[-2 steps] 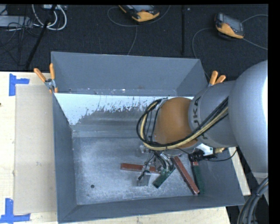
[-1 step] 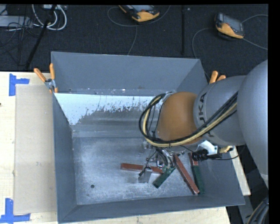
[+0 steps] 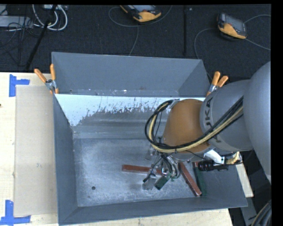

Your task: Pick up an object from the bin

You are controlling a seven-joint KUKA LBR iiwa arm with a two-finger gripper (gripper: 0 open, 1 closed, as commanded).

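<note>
camera view | claw (image 3: 155, 178) by brown stick (image 3: 135, 168) (long axis left-right) | grip: cannot tell

The floor (image 3: 101, 35) is a dark, fine-textured covering across the top of the camera view. Thin black cables (image 3: 197, 39) lie on it in loose loops. White cables (image 3: 55, 17) are bundled at upper left. Two orange-and-black devices rest on the floor: the top-centre device (image 3: 141, 13) and the upper-right device (image 3: 232, 24).

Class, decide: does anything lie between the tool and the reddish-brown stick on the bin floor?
Nothing visible does. The tool hangs at the right end of the reddish-brown stick; a small green piece lies beside the tool, not between.
</note>
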